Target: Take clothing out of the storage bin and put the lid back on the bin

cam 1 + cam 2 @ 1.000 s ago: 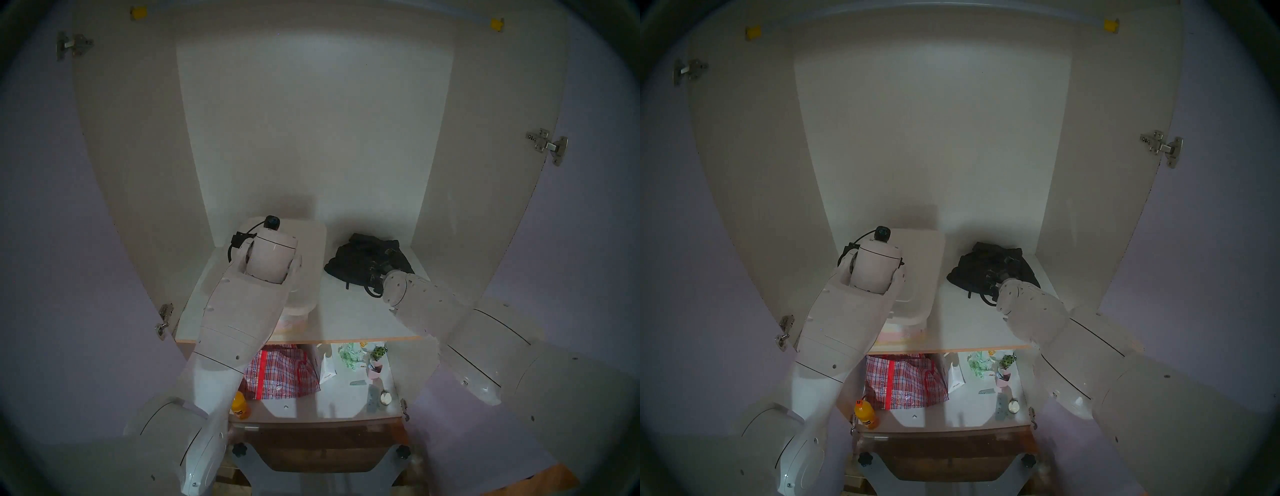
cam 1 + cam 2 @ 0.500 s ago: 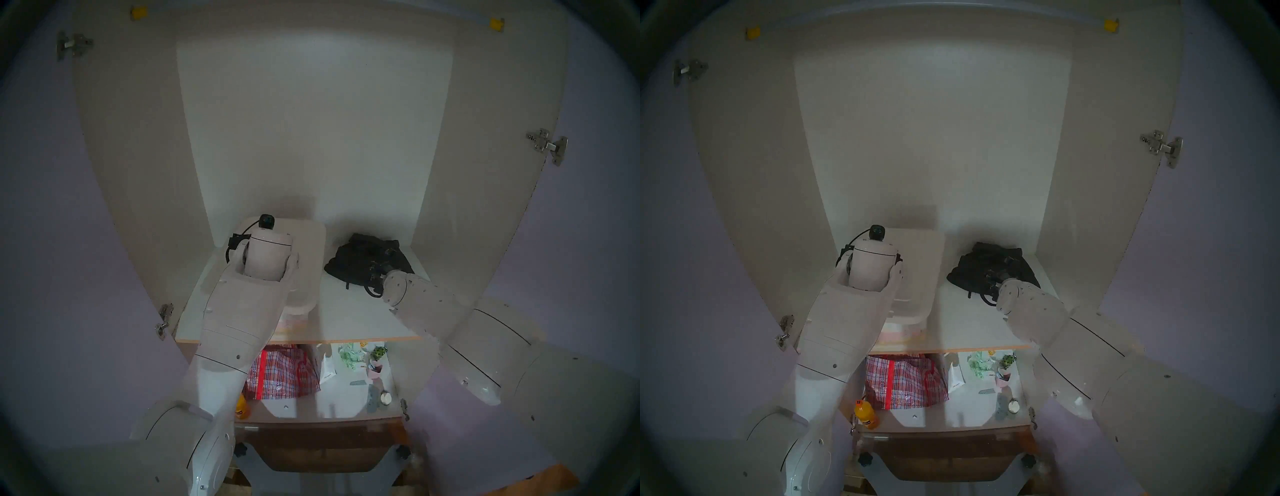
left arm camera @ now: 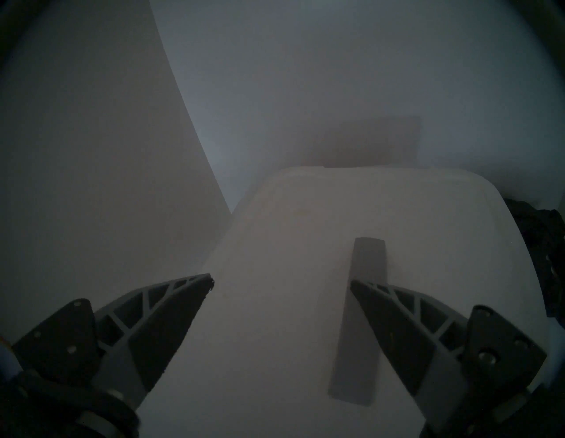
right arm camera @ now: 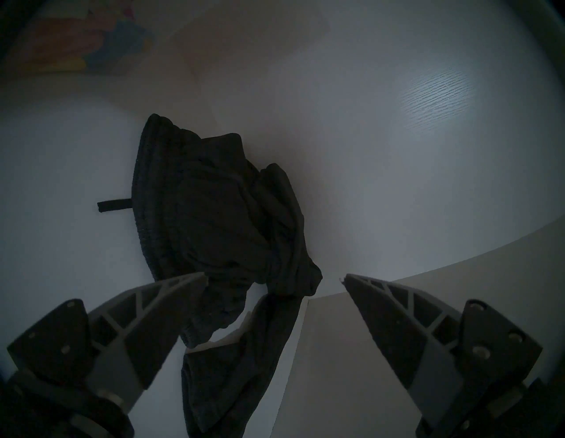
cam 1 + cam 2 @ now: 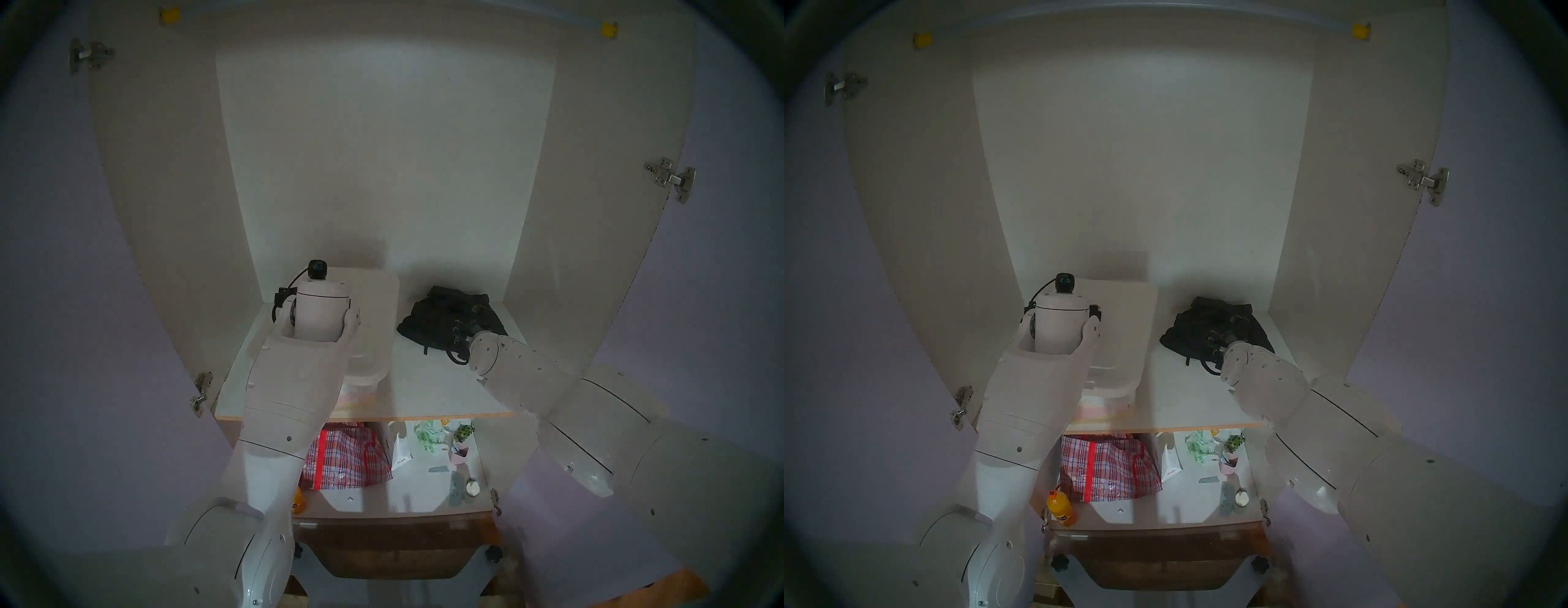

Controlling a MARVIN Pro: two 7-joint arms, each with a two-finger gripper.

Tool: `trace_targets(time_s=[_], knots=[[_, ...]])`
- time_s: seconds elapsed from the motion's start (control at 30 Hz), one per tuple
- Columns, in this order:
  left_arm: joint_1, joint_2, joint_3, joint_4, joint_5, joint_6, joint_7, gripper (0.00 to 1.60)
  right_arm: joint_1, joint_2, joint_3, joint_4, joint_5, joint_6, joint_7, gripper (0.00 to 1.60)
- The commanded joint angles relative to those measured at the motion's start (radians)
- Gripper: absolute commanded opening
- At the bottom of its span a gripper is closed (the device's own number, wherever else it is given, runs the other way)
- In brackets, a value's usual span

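Lower shelf, nearest: a checked woven bag (image 5: 345,456) is sitting beside an orange bottle (image 5: 1060,508) and small clutter. None of it is bearing on the job.

Upper shelf (image 5: 424,390), left side: the storage bin (image 5: 360,392) is standing close to the front edge, its clear wall showing just under the lid (image 5: 377,314). The lid is lying across the bin top; whether it is fully seated all round, I cannot tell, since the left arm is covering much of it.

The left gripper (image 3: 281,283) is hovering over the lid, jaws spread wide and holding nothing. In the wrist view one finger is lying over the near part of the grey strip handle (image 3: 365,293), the other near the lid's left edge.

Right side: the clothing (image 5: 449,320) is lying in a black heap on the shelf, out of the bin and near the back corner. The right gripper (image 4: 273,280) is hanging just above it, jaws apart, pinching no cloth.

Risks, as I judge them: if the lid is riding on the rim unlatched, a brush from the left fingers could be skewing it or pushing the bin toward the shelf edge. On the right, a trailing fold near the left fingertip could be snagging as that arm pulls back, dragging the heap.
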Motion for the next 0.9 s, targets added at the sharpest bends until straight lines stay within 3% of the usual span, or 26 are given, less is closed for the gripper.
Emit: trace_targets(time_s=[0.0, 0.87], knots=[[-0.013, -0.027, -0.017, -0.041, -0.024, -0.055, -0.008, 1.6, 0.027, -0.002, 0.002, -0.014, 0.0, 0.001, -0.012, 1.6], [0.014, -0.074, -0.076, -0.014, -0.115, -0.151, -0.015, 1.6, 0.027, -0.002, 0.016, -0.015, -0.014, 0.002, -0.013, 1.6]])
